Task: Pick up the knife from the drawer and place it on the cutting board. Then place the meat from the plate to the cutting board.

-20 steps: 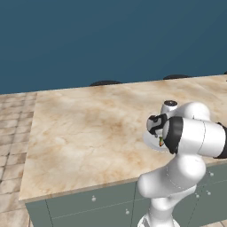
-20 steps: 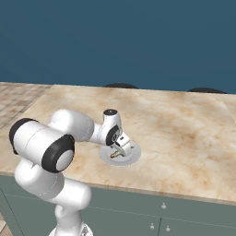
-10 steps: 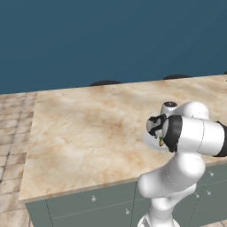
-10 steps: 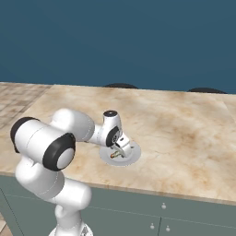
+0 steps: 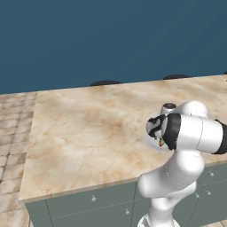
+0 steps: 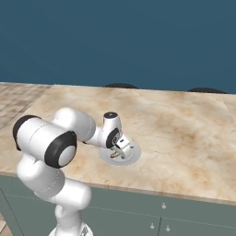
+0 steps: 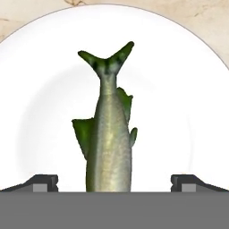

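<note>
Tool poised low over the fish on the plate.

The marble bench point(image 6: 184, 133) carried the plate point(image 6: 132, 154) near its front edge, with the arm bent down over it. Since a second before, the tool point(image 6: 120, 148) had barely shifted (perhaps a slight settling). Its jaws stood wide open, one tip on each side of the meat point(image 7: 109, 134), which lay on the plate, ungripped. Closing on it looked like the next step.

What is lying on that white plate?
A greenish fish-like strip of meat lies on the plate, between the open gripper tips. Its head end is hidden.
</note>
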